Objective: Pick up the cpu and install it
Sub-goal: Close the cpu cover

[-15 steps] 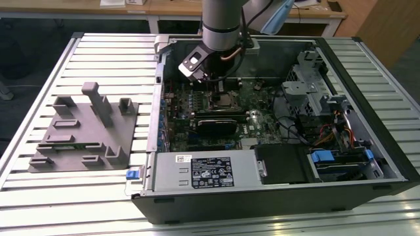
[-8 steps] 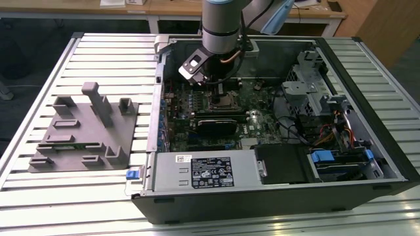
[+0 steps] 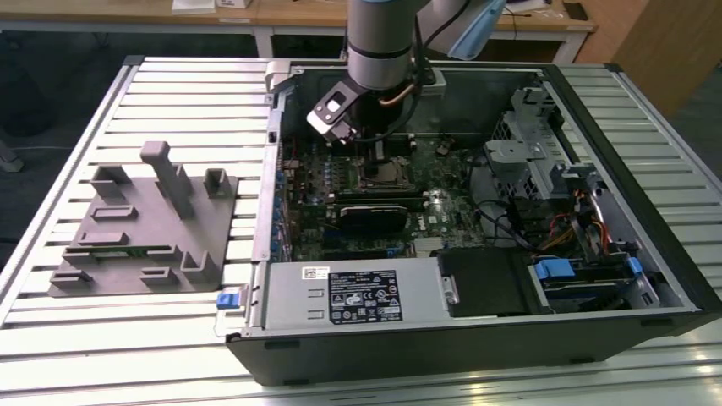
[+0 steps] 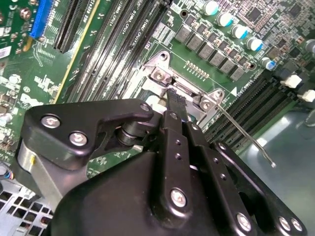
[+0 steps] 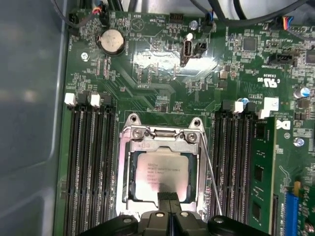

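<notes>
The cpu (image 5: 161, 173), a flat square chip with a silvery top, lies flat inside the silver socket frame (image 5: 162, 135) on the green motherboard (image 5: 162, 83). My gripper (image 5: 168, 197) hovers right over the cpu's near edge, its two black fingers pressed together and shut with nothing visible between them. In the second wrist view the gripper (image 4: 174, 97) points its closed tips down at the socket's metal hinge (image 4: 165, 76). The exterior view has the arm reaching down into the open computer case, the gripper (image 3: 378, 157) just above the socket (image 3: 384, 176).
A thin metal socket lever (image 5: 209, 172) stands beside the frame. Memory slots (image 5: 91, 162) flank the socket on both sides. A grey plastic fixture (image 3: 147, 224) sits on the slatted table at the exterior view's left. A long grey box (image 3: 355, 292) and drive cage (image 3: 530, 156) crowd the case.
</notes>
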